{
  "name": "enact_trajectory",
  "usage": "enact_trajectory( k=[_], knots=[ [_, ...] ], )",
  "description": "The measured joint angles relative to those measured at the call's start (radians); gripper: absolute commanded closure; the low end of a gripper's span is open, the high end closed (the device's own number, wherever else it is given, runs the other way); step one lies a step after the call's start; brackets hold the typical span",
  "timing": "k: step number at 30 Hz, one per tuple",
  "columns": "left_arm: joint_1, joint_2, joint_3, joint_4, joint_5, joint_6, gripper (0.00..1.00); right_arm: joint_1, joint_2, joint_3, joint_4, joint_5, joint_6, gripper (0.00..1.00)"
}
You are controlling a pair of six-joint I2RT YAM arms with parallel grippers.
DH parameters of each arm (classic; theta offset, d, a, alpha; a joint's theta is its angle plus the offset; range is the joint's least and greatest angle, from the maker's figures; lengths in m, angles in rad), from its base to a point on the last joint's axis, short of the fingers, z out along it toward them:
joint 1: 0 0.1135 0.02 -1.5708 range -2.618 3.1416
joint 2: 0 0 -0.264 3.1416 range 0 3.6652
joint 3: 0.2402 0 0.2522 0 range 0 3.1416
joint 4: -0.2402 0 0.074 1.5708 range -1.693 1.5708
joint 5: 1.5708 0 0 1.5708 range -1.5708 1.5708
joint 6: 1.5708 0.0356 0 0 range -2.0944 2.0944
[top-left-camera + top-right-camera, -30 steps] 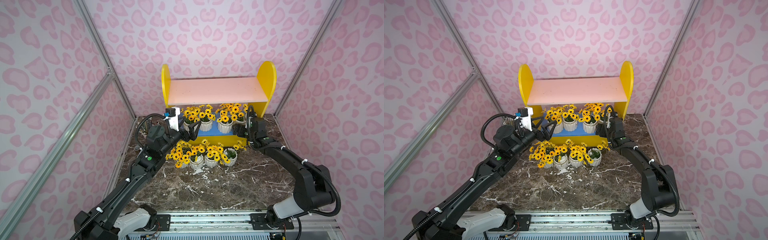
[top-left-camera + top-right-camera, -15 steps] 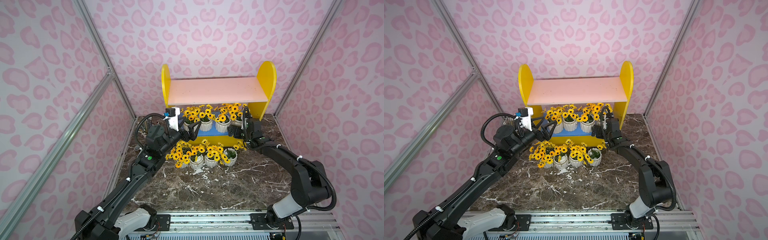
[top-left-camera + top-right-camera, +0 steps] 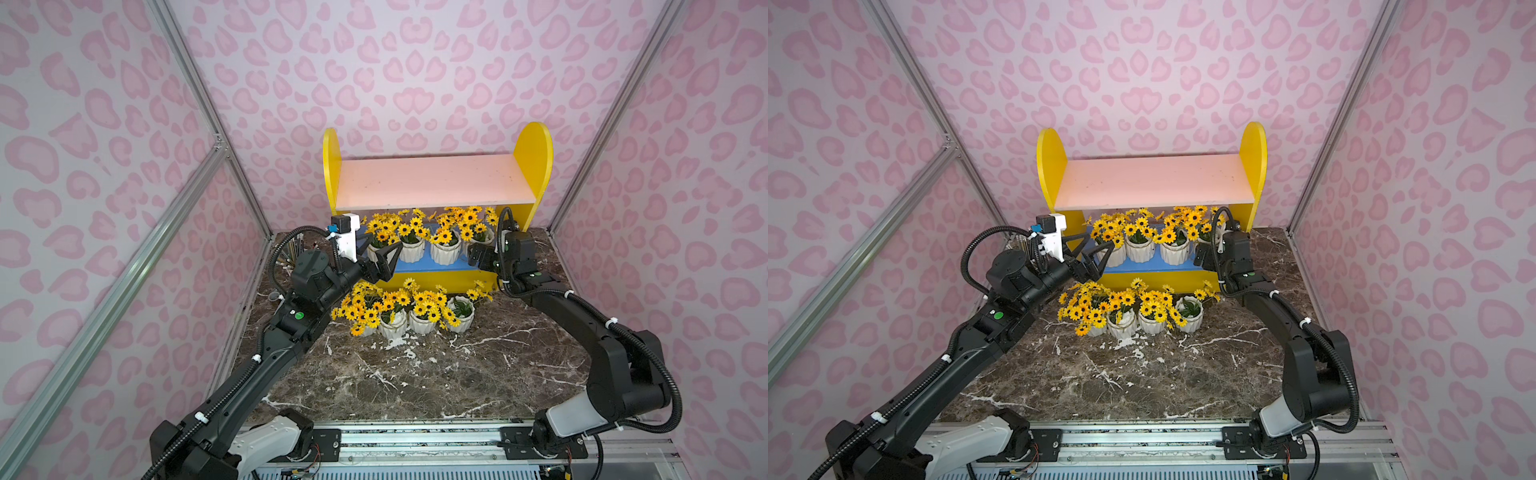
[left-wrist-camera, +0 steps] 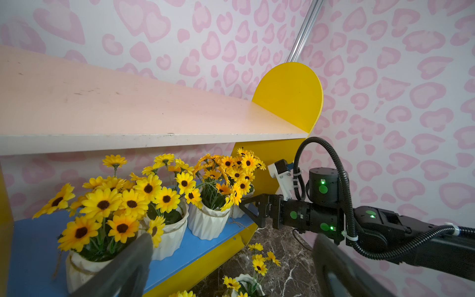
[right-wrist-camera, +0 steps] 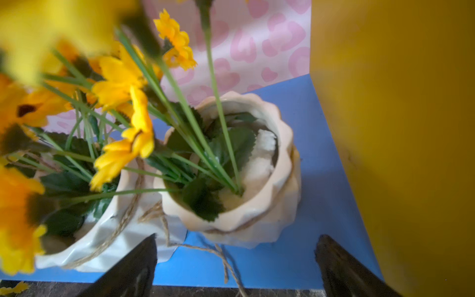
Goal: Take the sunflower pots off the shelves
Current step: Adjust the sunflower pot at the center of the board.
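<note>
Sunflower pots [image 3: 445,252] (small white ribbed ceramic, some twine-wrapped, bunches of yellow dark-centred artificial flowers): eight countable in both top views. Four stand in a row on the blue lower board [image 3: 419,266] of the small wooden shelf unit [image 3: 536,166], which has yellow rounded side panels and a pale pink upper board [image 3: 432,180]. The four other pots [image 3: 420,326] are bunched on the dark marble-patterned tabletop [image 3: 415,374], just in front of the unit.

Left gripper [image 3: 382,246]: at the left end of the lower board, fingers wide apart, holding nothing. In the left wrist view the leftmost pot [image 4: 84,267] sits behind one finger [image 4: 128,264], not between the two. The gap frames the board's front edge and the tabletop.

Right gripper [image 3: 474,254]: at the right end of the lower board, fingers spread, nothing in them. In the right wrist view the rightmost pot [image 5: 244,205] is upright, straight ahead of the gap and just beside the yellow side panel [image 5: 398,128]. It is not between the fingers [image 5: 138,259]. The neighbour pot [image 5: 102,239] is close against it (contact unclear). A loose twine end [image 5: 218,254] trails across the blue board to its front edge.
</note>
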Motion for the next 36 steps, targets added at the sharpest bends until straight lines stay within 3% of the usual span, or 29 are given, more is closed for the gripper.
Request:
enact_trajectory(
  k=[10, 20, 36],
  knots=[
    [0.007, -0.004, -0.011, 0.022, 0.015, 0.0, 0.01, 0.03, 0.016, -0.018, 0.111, 0.028, -0.093, 0.02],
    [0.01, -0.01, -0.017, 0.029, 0.027, 0.0, 0.01, 0.031, 0.01, -0.16, 0.347, 0.076, -0.16, 0.01],
    [0.018, -0.006, -0.019, 0.029, 0.042, 0.0, 0.01, 0.028, 0.101, -0.158, 0.552, 0.069, -0.188, 0.01]
  ],
)
